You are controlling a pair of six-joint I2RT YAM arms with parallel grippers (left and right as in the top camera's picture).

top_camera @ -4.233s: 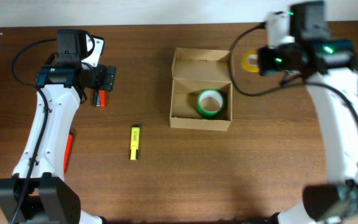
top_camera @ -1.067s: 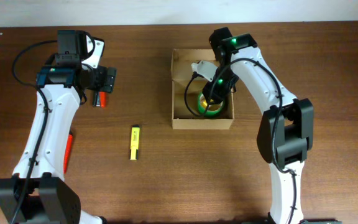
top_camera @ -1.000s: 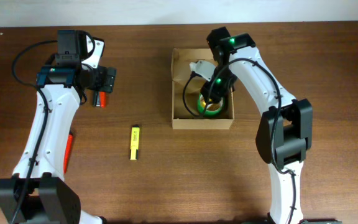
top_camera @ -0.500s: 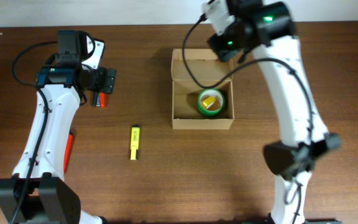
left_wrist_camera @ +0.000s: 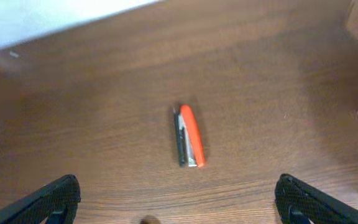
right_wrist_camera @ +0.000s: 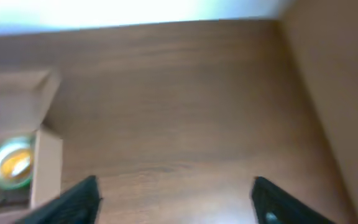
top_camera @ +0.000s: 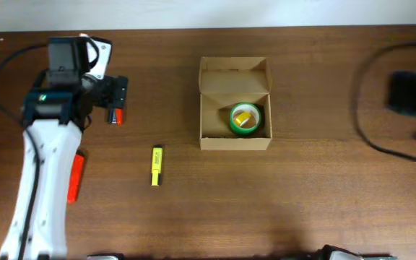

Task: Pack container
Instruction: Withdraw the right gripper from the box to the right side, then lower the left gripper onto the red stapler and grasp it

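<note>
The left gripper (left_wrist_camera: 178, 186) is wide open. Its two black fingers (left_wrist_camera: 55, 198) stand far apart and hold nothing. It hangs over the table (top_camera: 323, 195), well to the left of the box (top_camera: 235, 142). Under it a red marker (left_wrist_camera: 190, 135) lies flat on the wood. The wrist camera sees the marker between the fingers, and they do not touch it. From above, the red marker is left of the box, about level with the box's middle.

The right gripper (right_wrist_camera: 174, 186) is wide open too, with nothing in it. Its camera is blurry, but it shows brown wood under the fingers and the box off to one side. From above, the right arm (top_camera: 414, 97) is a blur at the edge of the picture, well to the right of the box.

The box sits in the middle of the table. Its lid flap (top_camera: 234, 74) is open and stands on the far side of the box, away from the robot. Inside the box, toward its right wall, lies a green tape roll (top_camera: 232, 121). Something yellow sits in the hole of the roll, and I cannot tell what it is.

A yellow marker (top_camera: 156, 165) lies left of the box, a little closer to the robot than the box's front wall. An orange marker (top_camera: 75, 177) lies farther left of the box, partly under the left arm (top_camera: 42, 166).
</note>
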